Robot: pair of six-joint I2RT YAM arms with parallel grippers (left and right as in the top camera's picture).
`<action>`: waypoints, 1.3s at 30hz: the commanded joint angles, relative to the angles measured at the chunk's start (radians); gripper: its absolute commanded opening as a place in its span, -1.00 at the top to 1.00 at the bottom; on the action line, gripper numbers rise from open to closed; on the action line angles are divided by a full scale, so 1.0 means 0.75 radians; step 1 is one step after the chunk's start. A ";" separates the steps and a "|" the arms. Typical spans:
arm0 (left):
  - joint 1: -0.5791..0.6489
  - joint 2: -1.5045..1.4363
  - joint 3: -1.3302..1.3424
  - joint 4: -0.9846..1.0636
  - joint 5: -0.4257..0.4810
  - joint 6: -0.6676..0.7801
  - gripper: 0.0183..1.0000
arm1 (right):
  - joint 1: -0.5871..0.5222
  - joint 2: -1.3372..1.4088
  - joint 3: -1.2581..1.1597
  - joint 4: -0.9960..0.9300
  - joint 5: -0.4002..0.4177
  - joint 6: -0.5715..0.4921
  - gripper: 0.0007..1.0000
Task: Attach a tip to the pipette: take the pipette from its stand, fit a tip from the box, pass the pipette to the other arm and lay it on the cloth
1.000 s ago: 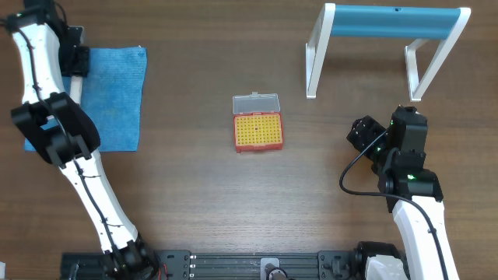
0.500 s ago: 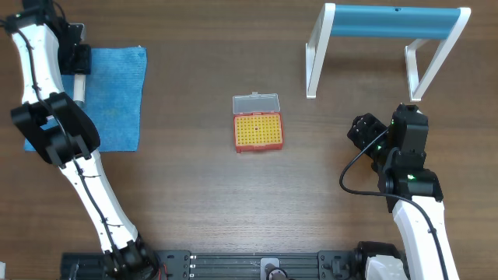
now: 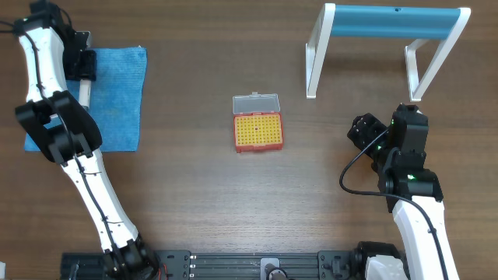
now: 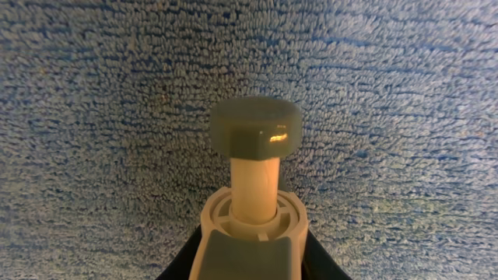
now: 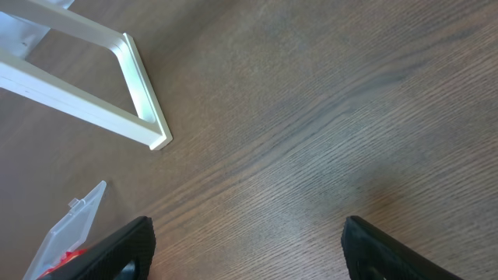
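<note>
Over the blue cloth (image 3: 117,93) at the far left, my left gripper (image 3: 80,64) is shut on the white pipette (image 3: 85,92). The left wrist view has the pipette's grey plunger button (image 4: 255,131) and white shaft standing out between the dark fingers (image 4: 180,268), close over the cloth's pile (image 4: 405,117); my left gripper (image 4: 249,264) holds its body. The tip box (image 3: 257,131), with an orange rack and its clear lid folded back, sits mid-table. My right gripper (image 3: 364,132) hangs open over bare wood at the right, with nothing between its fingers (image 5: 124,249).
The pipette stand (image 3: 389,23), white legs under a blue bar, is at the back right; one leg (image 5: 132,85) and a corner of the tip box (image 5: 66,233) lie ahead of my right gripper (image 5: 249,249). Bare wooden table (image 3: 233,210) spreads across the middle and front.
My left gripper has shifted slightly to the right over the cloth with the pipette in it. The right arm has not moved.
</note>
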 commanded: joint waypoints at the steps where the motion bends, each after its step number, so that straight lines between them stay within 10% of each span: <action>1: -0.005 0.009 -0.003 -0.003 0.018 0.017 0.73 | 0.008 -0.014 0.034 0.006 -0.017 0.016 -0.57; 2: -0.005 0.009 -0.003 -0.005 0.019 0.017 0.50 | 0.008 -0.014 0.034 0.006 -0.017 0.016 -0.57; 4: -0.006 0.009 -0.003 -0.014 0.018 0.017 -0.83 | 0.008 -0.014 0.034 0.006 -0.017 0.021 -0.57; 27: -0.056 -0.470 0.298 -0.557 0.121 -0.199 -0.85 | 0.008 -0.035 0.034 0.068 0.130 0.028 -0.56; 39: -0.218 -1.283 -0.112 -0.557 0.160 -0.226 -0.85 | 0.084 -0.447 0.021 0.049 0.123 -0.484 -0.56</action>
